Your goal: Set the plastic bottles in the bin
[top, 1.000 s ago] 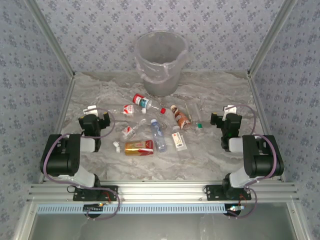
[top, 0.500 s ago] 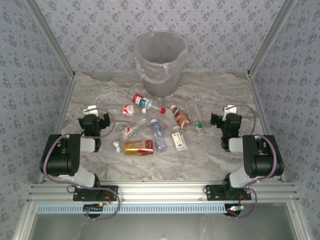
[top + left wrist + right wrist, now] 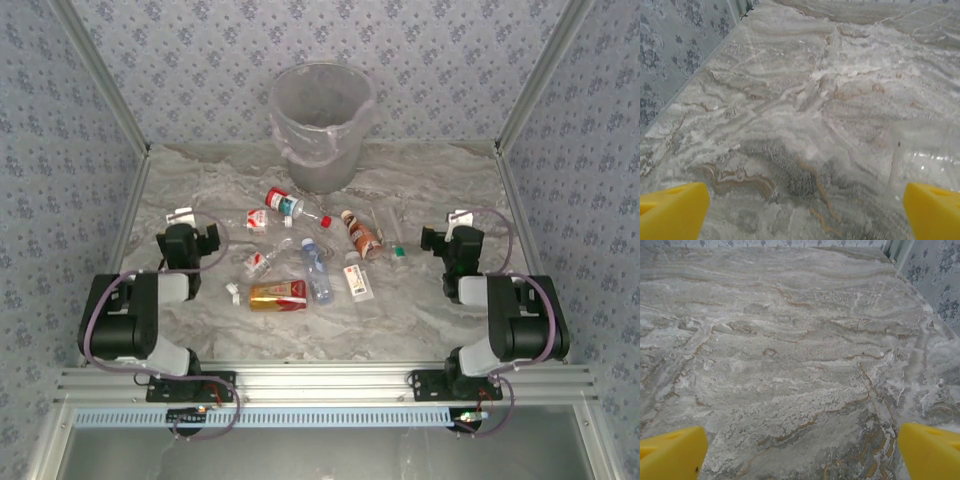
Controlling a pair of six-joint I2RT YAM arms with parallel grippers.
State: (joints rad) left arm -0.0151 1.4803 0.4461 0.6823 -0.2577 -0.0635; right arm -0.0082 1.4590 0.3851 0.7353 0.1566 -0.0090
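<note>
Several plastic bottles lie in a loose cluster mid-table. Among them are a red-capped one [image 3: 283, 203], a brown-labelled one [image 3: 361, 233], a blue one [image 3: 316, 268] and a gold-and-red one [image 3: 278, 293]. The bin [image 3: 321, 125] stands upright behind them at the back, with a clear liner over its rim. My left gripper [image 3: 196, 226] is low over the table left of the cluster, open and empty [image 3: 802, 215]. A clear bottle [image 3: 932, 157] lies just beyond its right fingertip [image 3: 932, 210]. My right gripper [image 3: 443, 229] is right of the cluster, open over bare marble [image 3: 800, 455].
The marbled table [image 3: 440, 310] is enclosed by patterned walls on the left [image 3: 670, 55], right [image 3: 940, 285] and back. A metal rail [image 3: 320, 385] runs along the near edge. A clear green-capped bottle [image 3: 390, 232] lies nearest the right gripper.
Both grippers have stayed where they were. The bottles and bin have not moved.
</note>
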